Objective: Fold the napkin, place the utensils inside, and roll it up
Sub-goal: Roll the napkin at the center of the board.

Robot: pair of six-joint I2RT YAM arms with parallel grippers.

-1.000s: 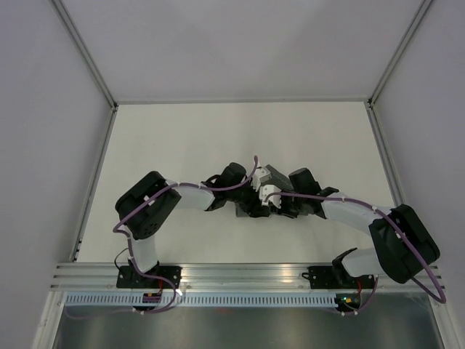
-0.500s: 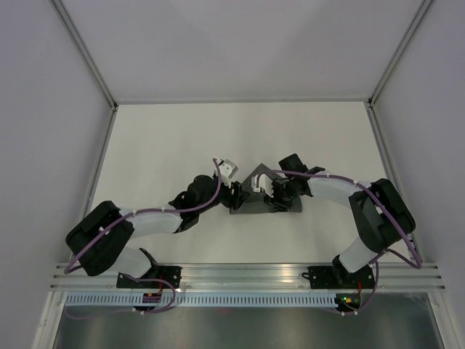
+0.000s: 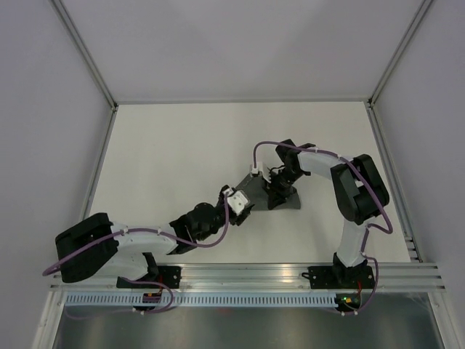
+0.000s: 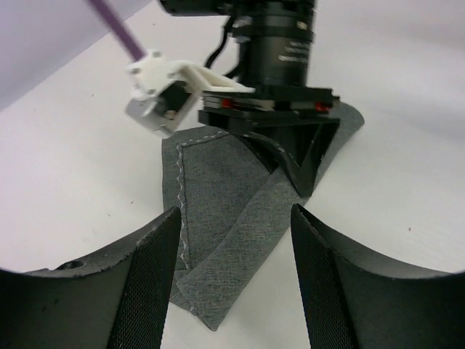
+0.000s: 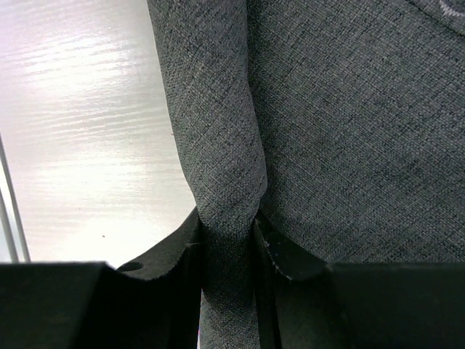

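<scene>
While the white table [image 3: 167, 145] spreads wide beneath the napkin [image 4: 214, 185], that dark grey cloth sits as a small folded heap; my right gripper [image 5: 227, 236] is pinched narrowly on a raised fold of the napkin, and my left gripper [image 4: 234, 229] gapes empty at the napkin's left corner.

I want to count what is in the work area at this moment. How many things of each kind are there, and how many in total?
Dark grey napkin: 1
Robot arm: 2 (left arm, right arm)
Utensil: 0 in view
Total: 3
</scene>
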